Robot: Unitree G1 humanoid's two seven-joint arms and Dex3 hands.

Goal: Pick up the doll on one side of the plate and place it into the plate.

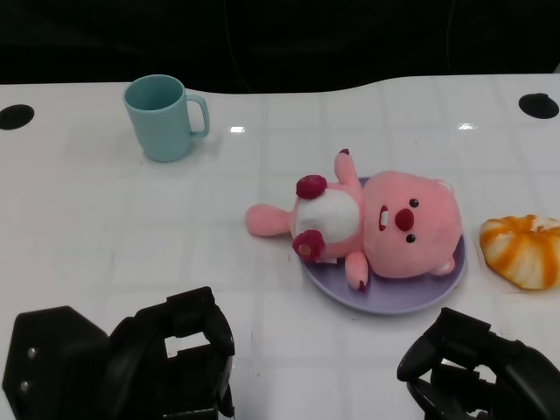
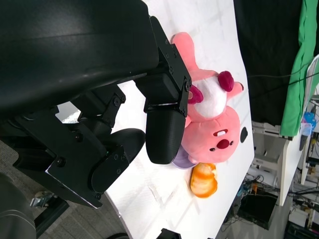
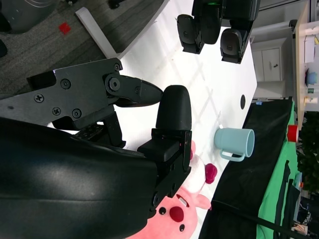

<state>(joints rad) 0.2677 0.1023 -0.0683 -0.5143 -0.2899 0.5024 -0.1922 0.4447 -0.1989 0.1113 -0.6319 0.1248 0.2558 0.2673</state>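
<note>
Nearest, the left hand point(image 1: 122, 367) and the right hand point(image 1: 486, 372) hover low over the near edge of the white table point(image 1: 131, 236), both shut and holding nothing. Beyond them the pink doll point(image 1: 381, 223) lies on its back across the purple plate point(image 1: 394, 293), head inside, legs and tail overhanging the left rim. The placing looks done; to finish well, both hands should retreat without brushing the doll. An orange toy point(image 1: 522, 251) sits right; a teal mug point(image 1: 164, 116) stands far left.
</note>
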